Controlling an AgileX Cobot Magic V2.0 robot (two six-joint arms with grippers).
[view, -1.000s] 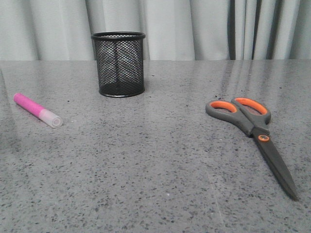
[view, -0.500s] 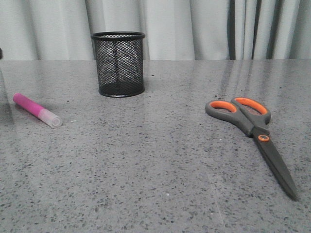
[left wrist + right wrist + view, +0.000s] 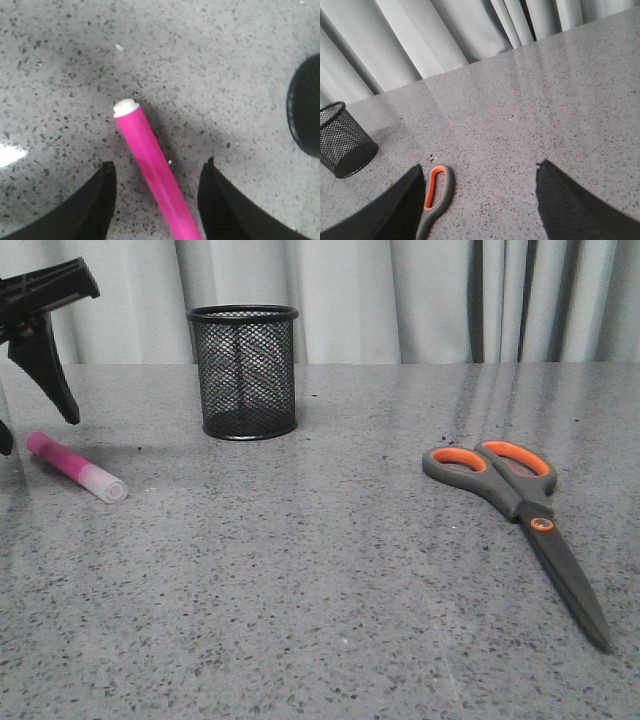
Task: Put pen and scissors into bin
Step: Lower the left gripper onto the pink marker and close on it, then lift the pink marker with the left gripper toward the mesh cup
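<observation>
On the speckled grey stone-look table (image 3: 320,590), the smooth magenta pen (image 3: 76,467) lies flat at the left, its whitish cap toward the camera. The left gripper (image 3: 156,187) hangs over it, jaws half open, straddling the barrel without touching. The black wire-mesh bin (image 3: 244,371) stands upright behind. The scissors (image 3: 520,515) lie closed at the right; the right gripper (image 3: 480,200) is spread wide short of their orange-lined handles.

I'm seeing a polished grey speckled stone-look tabletop (image 3: 320,590), a black wire-mesh metal cup (image 3: 244,372), a glossy magenta plastic marker (image 3: 152,172), matt grey plastic-handled scissors (image 3: 520,510), and matt pale cloth curtains (image 3: 400,300).
</observation>
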